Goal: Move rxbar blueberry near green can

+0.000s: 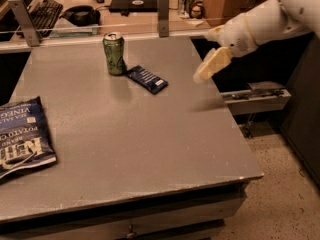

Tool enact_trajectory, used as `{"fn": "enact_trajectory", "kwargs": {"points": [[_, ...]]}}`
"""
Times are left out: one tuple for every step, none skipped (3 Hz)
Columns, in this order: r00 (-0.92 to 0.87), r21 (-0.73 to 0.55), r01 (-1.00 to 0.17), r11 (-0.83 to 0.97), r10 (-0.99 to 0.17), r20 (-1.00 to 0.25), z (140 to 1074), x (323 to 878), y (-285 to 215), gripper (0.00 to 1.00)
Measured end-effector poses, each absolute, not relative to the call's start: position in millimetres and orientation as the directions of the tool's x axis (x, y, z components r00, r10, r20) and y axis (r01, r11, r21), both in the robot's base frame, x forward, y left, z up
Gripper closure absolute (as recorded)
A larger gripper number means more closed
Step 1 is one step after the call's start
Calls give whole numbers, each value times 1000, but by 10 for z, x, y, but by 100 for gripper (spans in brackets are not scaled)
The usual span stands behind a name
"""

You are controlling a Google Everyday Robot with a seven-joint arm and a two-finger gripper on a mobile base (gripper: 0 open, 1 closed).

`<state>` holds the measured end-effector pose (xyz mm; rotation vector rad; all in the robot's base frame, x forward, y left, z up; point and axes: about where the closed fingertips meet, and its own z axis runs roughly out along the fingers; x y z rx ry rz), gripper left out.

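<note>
The bar [146, 79] is lying flat on the table [150, 149], down and to the left of the gripper [211, 65] as the camera sees it, with the can [114, 53] standing just beyond it on the far side from the gripper. The bar's near end is sitting just beside the can's base, and whether they are touching is hard to say. By the look of it, the placing is looking done.

The bar is looking light, thin and a bit slick in its wrapper, so I'm guessing it would bend and skid rather than resist. If it needs another pick, pinching across the short width near the middle is looking the safest bet.

The gripper is hanging in the air above the table's right edge, well apart from the bar and carrying nothing I can see. It is spread wide open. The arm [260, 21] is reaching in from the upper right, sloping down toward the table with the gripper tilting down and leftward. A chip bag [22, 134] is lying far off to the gripper's left, out of play.
</note>
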<state>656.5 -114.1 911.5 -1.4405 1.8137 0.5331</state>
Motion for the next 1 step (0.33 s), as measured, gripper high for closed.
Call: {"fn": "enact_trajectory", "kwargs": {"points": [[-66, -118, -963, 241, -639, -767, 9251, 6461, -1169, 0]]}}
